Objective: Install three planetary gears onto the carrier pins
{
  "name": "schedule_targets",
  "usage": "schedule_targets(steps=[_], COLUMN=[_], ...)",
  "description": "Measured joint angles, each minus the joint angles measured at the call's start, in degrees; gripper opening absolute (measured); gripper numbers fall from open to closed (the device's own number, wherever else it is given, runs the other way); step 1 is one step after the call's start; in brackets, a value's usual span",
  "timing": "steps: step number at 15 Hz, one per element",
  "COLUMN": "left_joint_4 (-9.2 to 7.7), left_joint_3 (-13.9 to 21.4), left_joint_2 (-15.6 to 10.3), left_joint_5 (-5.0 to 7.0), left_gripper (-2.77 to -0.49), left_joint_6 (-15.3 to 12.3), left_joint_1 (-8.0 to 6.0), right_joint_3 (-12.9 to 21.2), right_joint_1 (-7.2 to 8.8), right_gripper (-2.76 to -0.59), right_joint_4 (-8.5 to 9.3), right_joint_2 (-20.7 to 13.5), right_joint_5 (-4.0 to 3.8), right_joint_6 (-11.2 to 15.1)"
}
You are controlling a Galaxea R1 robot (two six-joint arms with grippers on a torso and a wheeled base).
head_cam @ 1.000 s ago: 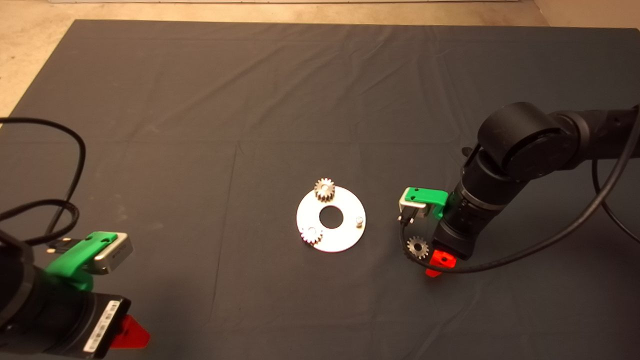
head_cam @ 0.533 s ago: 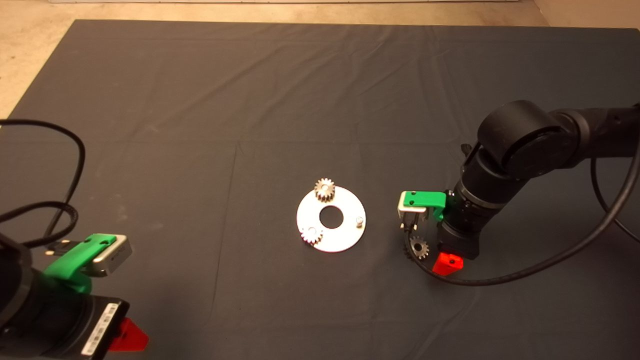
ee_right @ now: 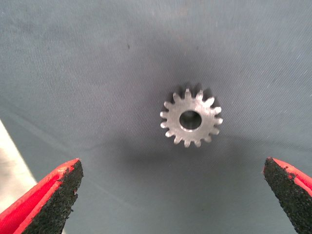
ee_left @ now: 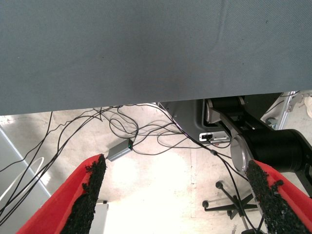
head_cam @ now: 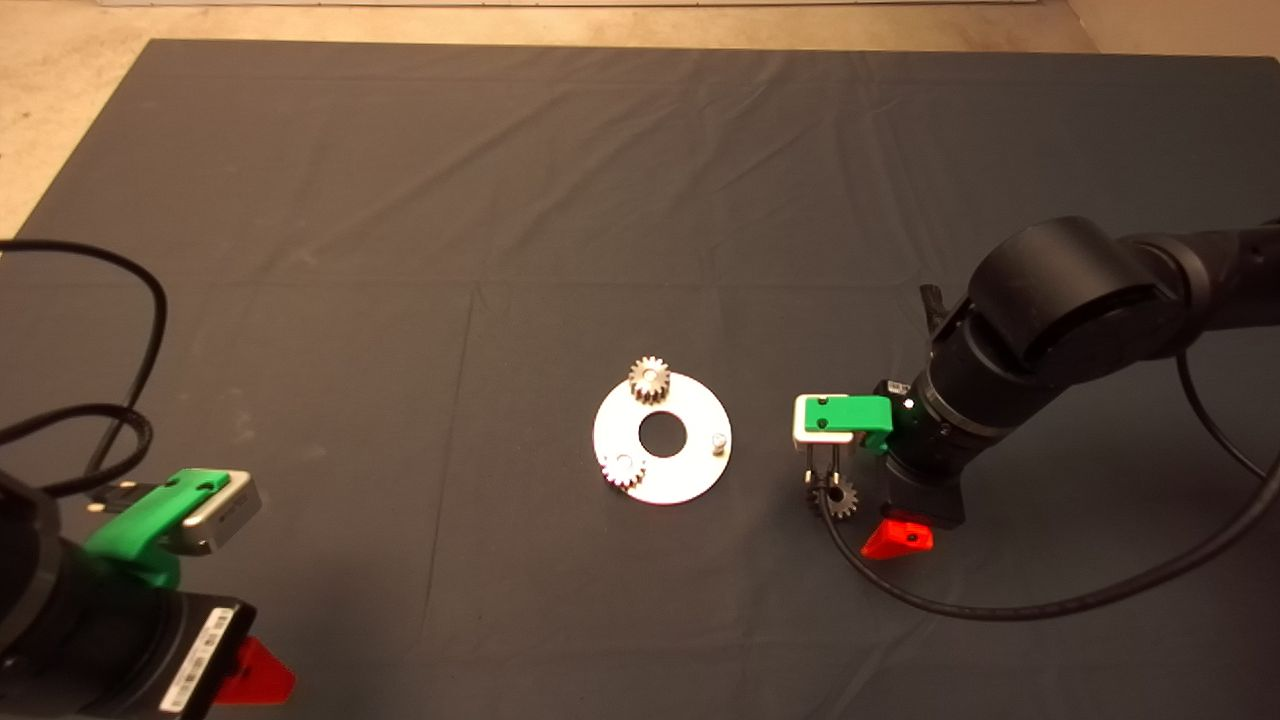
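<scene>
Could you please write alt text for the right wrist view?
A small metal gear lies flat on the dark mat, ahead of the open right gripper, whose two red fingers flank it without touching.

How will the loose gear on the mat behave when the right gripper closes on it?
The loose gear looks solid metal: probably stiff, heavy for its size. Lying flat on the mat, it should not roll, but offers little height for gripping.

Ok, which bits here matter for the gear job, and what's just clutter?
Job:
- loose gear lying on the mat, under the open right tool
- disc with two gears fitted
- bare pin

Not the job:
- dark mat
- parked left tool, open
- floor cables
</scene>
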Motion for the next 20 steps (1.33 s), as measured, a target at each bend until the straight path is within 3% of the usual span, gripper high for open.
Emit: schedule_targets(steps=[9, 14, 20], left_joint_4=[-0.13, -0.13, -0.13], left_joint_3=[0.00, 0.00, 0.00], left_joint_2=[0.02, 0.03, 0.02], left_joint_5=[0.02, 0.00, 0.02], left_gripper=[-1.22, -1.22, -1.22], left_joint_6=[0.17, 0.26, 0.30], left_joint_1=[0.00, 0.00, 0.00], right_joint_3=[2.56, 2.69, 3.16], right_joint_1=[-0.06, -1.73, -3.37], right_gripper=[-0.60, -0.60, -0.60], right_joint_4=[-5.30, -8.22, -10.02], right_joint_2=[-0.22, -0.66, -0.85], right_joint_5=[0.04, -0.01, -0.01], right_joint_6=[-1.00, -1.94, -3.41])
